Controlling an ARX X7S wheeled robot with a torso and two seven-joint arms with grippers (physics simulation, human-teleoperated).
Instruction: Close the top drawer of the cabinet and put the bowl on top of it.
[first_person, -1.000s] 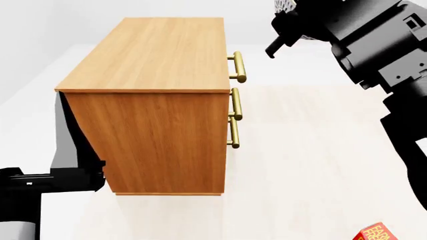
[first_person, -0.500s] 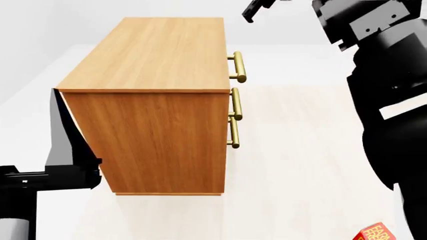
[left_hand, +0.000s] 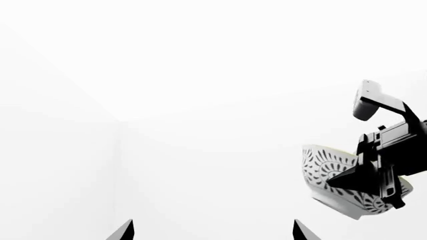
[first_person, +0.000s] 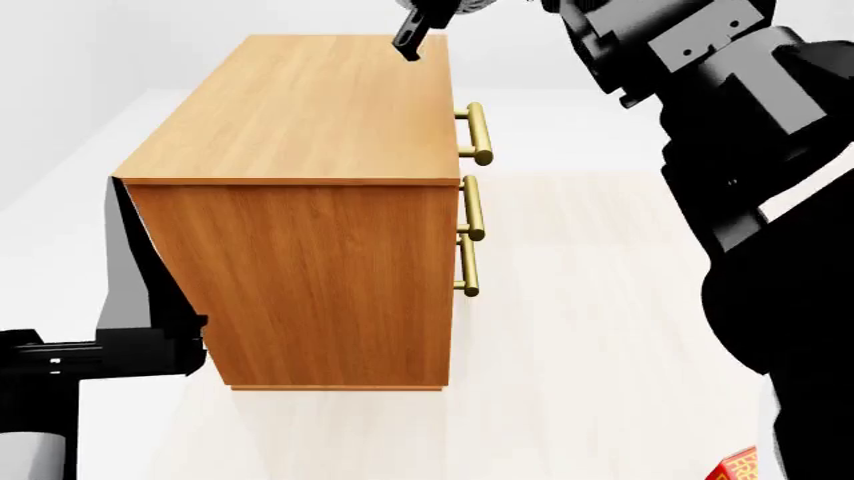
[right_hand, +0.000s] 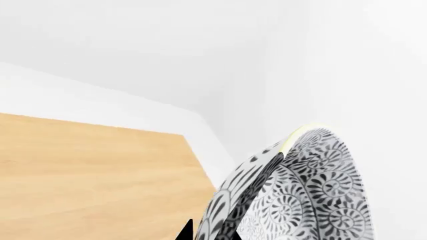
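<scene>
The cabinet (first_person: 314, 150) stands in the middle of the head view, with its drawer fronts facing right. The top drawer shows only by its brass handle (first_person: 477, 135), which lines up with the two handles below it. The patterned bowl (right_hand: 300, 195) hangs tilted above the far right edge of the cabinet top (right_hand: 80, 175). My right gripper (right_hand: 210, 232) is shut on the bowl's wall. From the left wrist view, the bowl (left_hand: 330, 177) shows in the right gripper (left_hand: 380, 170). My left gripper (left_hand: 212, 231) is open and empty, raised high in front of the cabinet's left side.
My left arm (first_person: 107, 352) is held high above the floor by the cabinet's near left corner. A red box (first_person: 738, 466) lies at the lower right. My right arm (first_person: 747, 150) fills the right side of the head view. White walls surround the pale floor (first_person: 601, 300).
My right arm has swung left with the bowl, from right of the drawer handles to above the cabinet top's far edge. The left arm has hardly moved.
</scene>
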